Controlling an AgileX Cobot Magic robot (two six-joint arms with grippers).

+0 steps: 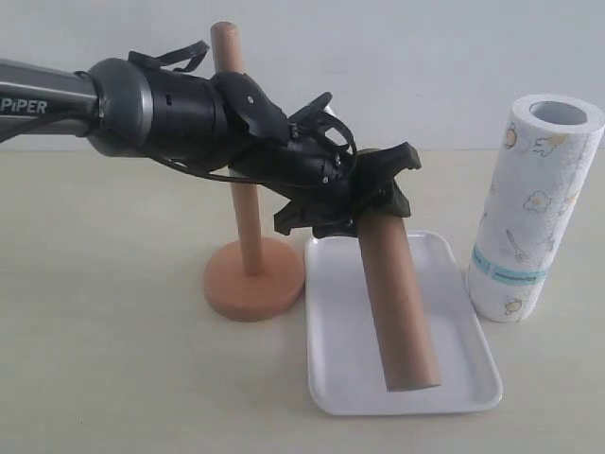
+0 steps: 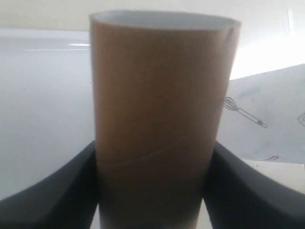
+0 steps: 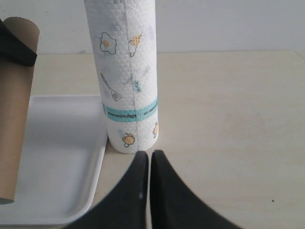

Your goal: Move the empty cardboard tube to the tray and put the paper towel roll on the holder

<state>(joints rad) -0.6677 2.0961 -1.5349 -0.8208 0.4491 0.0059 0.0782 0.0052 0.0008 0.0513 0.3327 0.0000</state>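
Note:
The empty cardboard tube (image 1: 397, 303) slants over the white tray (image 1: 331, 378), with its lower end near the tray's front rim. My left gripper (image 1: 354, 194) is shut on the tube's upper end, and both black fingers press its sides (image 2: 155, 191). The paper towel roll (image 1: 529, 227) stands upright on the table just right of the tray. The wooden holder (image 1: 253, 279) stands left of the tray, its pole bare and partly hidden behind my left arm. My right gripper (image 3: 150, 155) is shut and empty, well above the table just short of the roll (image 3: 126, 71).
The tray's rim (image 3: 97, 167) lies close beside the roll's base. The beige table stretches to the left of the holder and to the right of the roll. A pale wall stands behind.

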